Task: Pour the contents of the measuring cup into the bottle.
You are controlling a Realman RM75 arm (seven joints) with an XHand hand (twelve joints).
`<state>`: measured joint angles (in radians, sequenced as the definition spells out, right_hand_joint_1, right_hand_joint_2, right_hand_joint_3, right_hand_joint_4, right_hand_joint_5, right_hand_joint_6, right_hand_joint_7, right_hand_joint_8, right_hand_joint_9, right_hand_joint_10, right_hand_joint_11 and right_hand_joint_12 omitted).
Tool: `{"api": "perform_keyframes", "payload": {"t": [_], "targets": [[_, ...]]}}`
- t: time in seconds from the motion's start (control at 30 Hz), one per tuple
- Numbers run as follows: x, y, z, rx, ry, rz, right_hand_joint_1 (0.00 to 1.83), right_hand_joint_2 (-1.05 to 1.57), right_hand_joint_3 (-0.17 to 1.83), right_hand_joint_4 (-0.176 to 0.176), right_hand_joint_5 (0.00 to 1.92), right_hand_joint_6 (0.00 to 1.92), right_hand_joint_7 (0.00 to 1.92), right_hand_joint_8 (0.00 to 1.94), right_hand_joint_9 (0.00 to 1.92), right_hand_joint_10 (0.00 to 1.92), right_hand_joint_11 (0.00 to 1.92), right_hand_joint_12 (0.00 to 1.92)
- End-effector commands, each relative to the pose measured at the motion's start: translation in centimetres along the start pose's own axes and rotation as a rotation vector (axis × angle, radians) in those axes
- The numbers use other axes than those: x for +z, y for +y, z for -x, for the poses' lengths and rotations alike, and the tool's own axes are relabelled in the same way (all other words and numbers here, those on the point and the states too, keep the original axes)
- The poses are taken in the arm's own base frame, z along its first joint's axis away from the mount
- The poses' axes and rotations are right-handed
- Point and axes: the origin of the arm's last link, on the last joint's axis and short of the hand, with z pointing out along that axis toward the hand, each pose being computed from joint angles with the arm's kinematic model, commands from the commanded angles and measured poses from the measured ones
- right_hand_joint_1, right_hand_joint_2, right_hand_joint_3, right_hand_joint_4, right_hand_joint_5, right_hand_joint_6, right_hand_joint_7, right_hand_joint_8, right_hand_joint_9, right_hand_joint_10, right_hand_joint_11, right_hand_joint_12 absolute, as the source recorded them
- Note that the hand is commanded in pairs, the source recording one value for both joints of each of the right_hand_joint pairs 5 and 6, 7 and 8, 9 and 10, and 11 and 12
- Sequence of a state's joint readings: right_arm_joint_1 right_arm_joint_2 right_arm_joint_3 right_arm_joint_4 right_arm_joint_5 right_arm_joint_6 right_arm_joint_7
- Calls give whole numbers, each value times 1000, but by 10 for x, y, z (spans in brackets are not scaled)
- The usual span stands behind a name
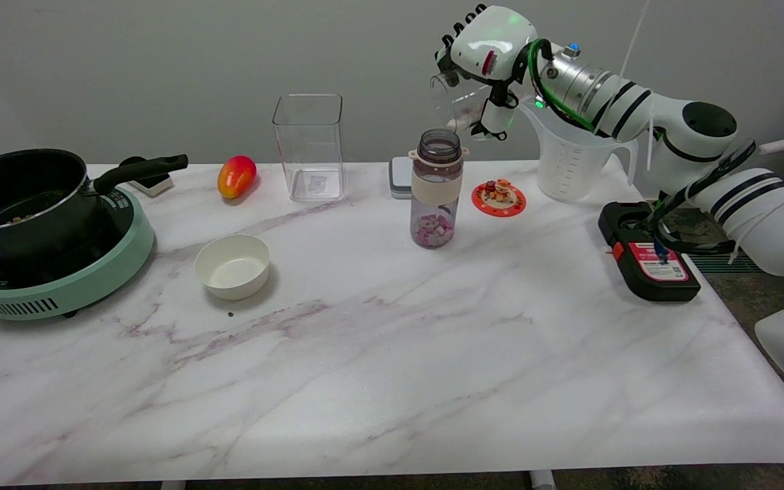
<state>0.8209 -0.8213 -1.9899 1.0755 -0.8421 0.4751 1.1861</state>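
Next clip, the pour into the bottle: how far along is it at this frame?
Still under way: pink and white pieces lie in the bottle. In hand: the right hand holds the clear measuring cup tipped on its side above the bottle's open mouth. Left: apparently the rest of the pour, then setting the cup down.
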Motion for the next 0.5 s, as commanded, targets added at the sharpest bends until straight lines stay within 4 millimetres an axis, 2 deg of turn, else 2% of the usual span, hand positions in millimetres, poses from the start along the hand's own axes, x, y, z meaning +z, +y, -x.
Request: {"api": "perform_keyframes", "payload": {"t": [0.03, 0.5], "targets": [[2, 0, -2, -31, -7, -15, 1581, 636, 1266, 0, 1621, 1621, 1564, 1564, 1453, 1453, 1262, 1262], [2, -1, 0, -29, -12, -15, 1578, 642, 1262, 0, 1615, 1615, 1563, 1563, 1451, 1451, 1260, 1260]]}}
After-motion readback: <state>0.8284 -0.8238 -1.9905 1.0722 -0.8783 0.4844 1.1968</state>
